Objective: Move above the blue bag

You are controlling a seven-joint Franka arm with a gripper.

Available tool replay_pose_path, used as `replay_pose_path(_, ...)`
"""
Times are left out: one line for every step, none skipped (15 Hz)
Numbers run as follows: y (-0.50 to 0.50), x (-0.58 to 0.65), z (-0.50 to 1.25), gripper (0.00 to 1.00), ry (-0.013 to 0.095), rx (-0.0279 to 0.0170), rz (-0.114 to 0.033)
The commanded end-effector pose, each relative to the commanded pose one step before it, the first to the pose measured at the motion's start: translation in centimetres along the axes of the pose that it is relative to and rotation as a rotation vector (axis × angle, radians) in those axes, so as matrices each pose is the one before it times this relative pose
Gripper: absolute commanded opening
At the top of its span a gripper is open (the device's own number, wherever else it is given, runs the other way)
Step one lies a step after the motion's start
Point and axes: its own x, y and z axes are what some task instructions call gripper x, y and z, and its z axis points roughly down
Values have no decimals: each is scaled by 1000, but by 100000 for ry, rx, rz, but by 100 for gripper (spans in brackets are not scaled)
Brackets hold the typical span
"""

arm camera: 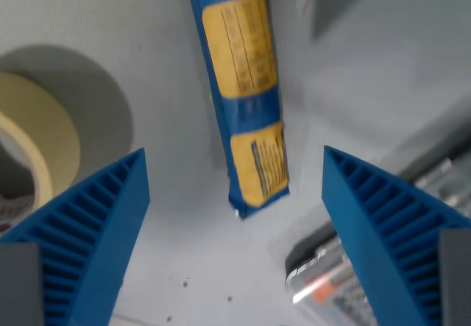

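Wrist view, looking down on a pale grey table (184, 267), slightly blurred. Gripper (235, 171) is spread wide, nothing between the fingers; two blue ribbed wedge fingers (96, 238) rise from 7 and 5 o'clock, tips level at mid-height. Blue bag (243, 90) lies flat in the gap, a long narrow pouch running from 12 o'clock down to centre, tilted a little so the lower end drifts toward the wrist view's right. Glossy film, two yellow label panels with small dark print, unreadable. Lower end sits between the fingertips, touching neither; clear table on both sides of it. Top end is cut off by the frame edge.

Tape roll (44, 142) at 9 o'clock, cream, matte, round, partly cropped by the left edge and partly hidden behind the left finger; it casts a dark round shadow up and right. Well apart from the bag.

Silvery packet (324, 282) at 5 o'clock, shiny crinkled foil with an orange patch, partly behind the right finger; near the bag's lower end but not touching. Dark grey slanted shape at 1 o'clock, cropped, cannot tell what it is. Bare table from centre to 6 o'clock, a few small dark specks on it.
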Motion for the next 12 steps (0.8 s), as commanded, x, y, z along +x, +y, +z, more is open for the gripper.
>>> replay_pose_path(149,1203,734,100,-2125,-3263,-13932)
replay_pose_path(49,216,280,100,-221,11,-421)
replay_pose_path(48,201,259,100,-209,14,109)
replay_pose_path(46,186,234,100,61,-71,-330)
replay_pose_path(42,167,212,100,262,165,-185)
replay_pose_path(37,145,192,100,213,99,349)
replay_pose_path(31,123,171,100,79,-105,441)
replay_pose_path(22,103,150,100,142,-113,107)
replay_pose_path(14,84,126,100,103,-35,179)
replay_pose_path(9,65,105,100,19,-76,407)
replay_pose_path(7,52,82,100,-13,-91,466)
replay_pose_path(6,45,61,100,-39,-25,393)
